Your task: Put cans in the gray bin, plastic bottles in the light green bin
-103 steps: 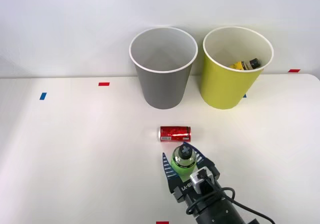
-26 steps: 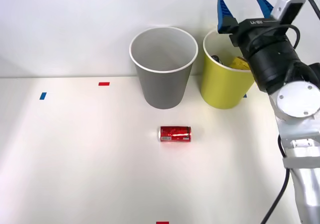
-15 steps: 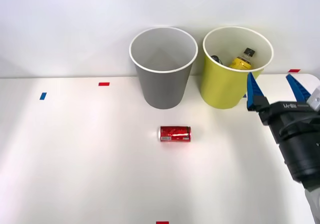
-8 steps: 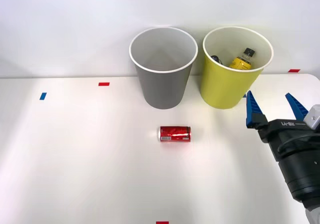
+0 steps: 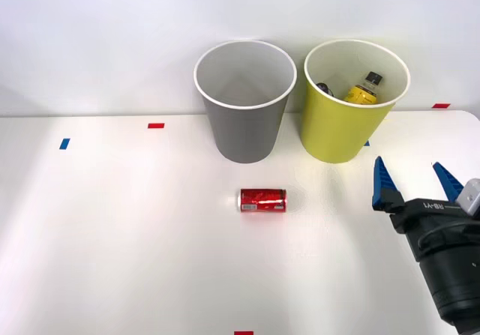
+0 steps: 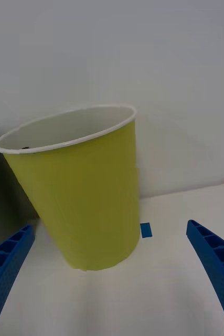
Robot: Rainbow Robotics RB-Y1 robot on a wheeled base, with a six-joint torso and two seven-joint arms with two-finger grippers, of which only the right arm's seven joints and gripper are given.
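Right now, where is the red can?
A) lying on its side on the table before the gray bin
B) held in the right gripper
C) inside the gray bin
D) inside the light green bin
A: the red can lies on its side on the table, in front of the gray bin; the right gripper is open and empty.

A tall gray cup-shaped bin (image 5: 245, 110) is edged with a white rim and lined pale inside. The same white rim and pale lining are seen on a tall yellow-green cup-shaped bin (image 5: 347, 121). A small metal can (image 5: 262, 200) is coloured red with silver ends and a white label patch. Blue ribbing is borne by the two fingers (image 5: 382, 185) of the gripper (image 5: 415, 186). Small red and blue tape marks are dotted over the white table (image 5: 112, 230).
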